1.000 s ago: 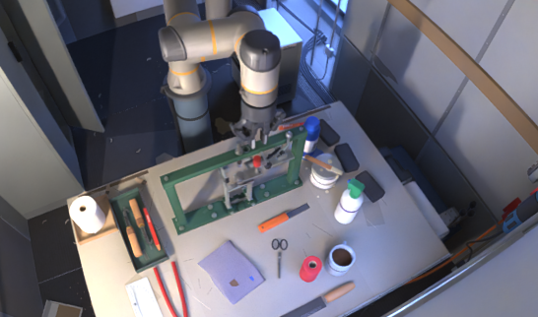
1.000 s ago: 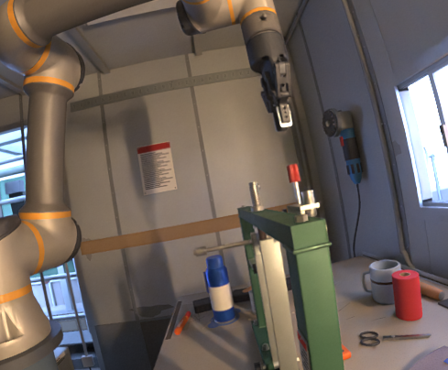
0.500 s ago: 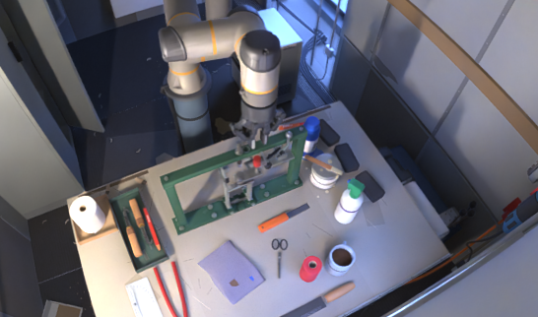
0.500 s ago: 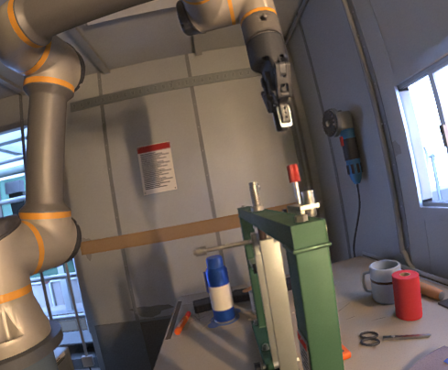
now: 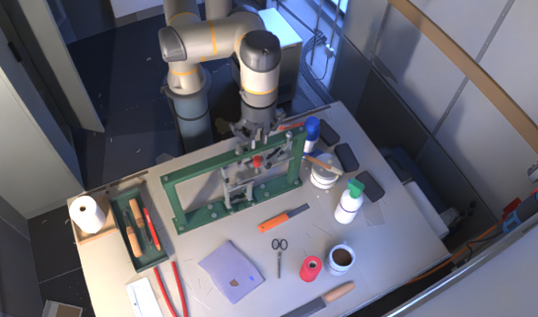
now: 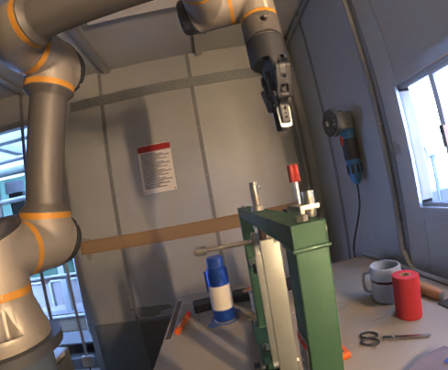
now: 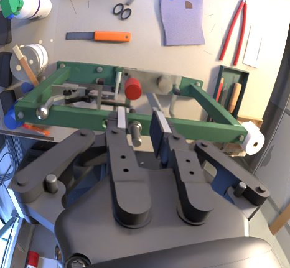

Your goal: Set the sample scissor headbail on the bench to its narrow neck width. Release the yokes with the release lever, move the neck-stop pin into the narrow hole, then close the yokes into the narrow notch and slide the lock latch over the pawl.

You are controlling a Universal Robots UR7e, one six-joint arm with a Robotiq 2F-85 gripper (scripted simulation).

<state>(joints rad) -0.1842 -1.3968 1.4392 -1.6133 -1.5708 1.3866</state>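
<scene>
The green headbail frame (image 5: 233,182) stands upright in the middle of the bench. Two pale yokes (image 5: 236,187) hang inside it. On its top rail stand a red-capped knob (image 7: 133,88), a grey upright pin (image 7: 135,131) and a lever with a ball end (image 7: 42,112) reaching toward the frame's end. Seen from the second side camera, the red knob (image 6: 293,173) and the grey pin (image 6: 254,194) rise above the rail. My gripper (image 6: 283,116) hangs well above the top rail, over the pin (image 5: 253,142). In the wrist camera its fingers (image 7: 140,124) frame the pin far below. The gripper is partly closed and empty.
A blue-and-white bottle (image 5: 311,133), a white tin with a brush (image 5: 324,170) and black blocks stand by the frame's right end. An orange knife (image 5: 282,218), scissors (image 5: 279,251), a red spool (image 5: 310,269) and a mug (image 5: 340,258) lie in front. A tool tray (image 5: 137,229) sits left.
</scene>
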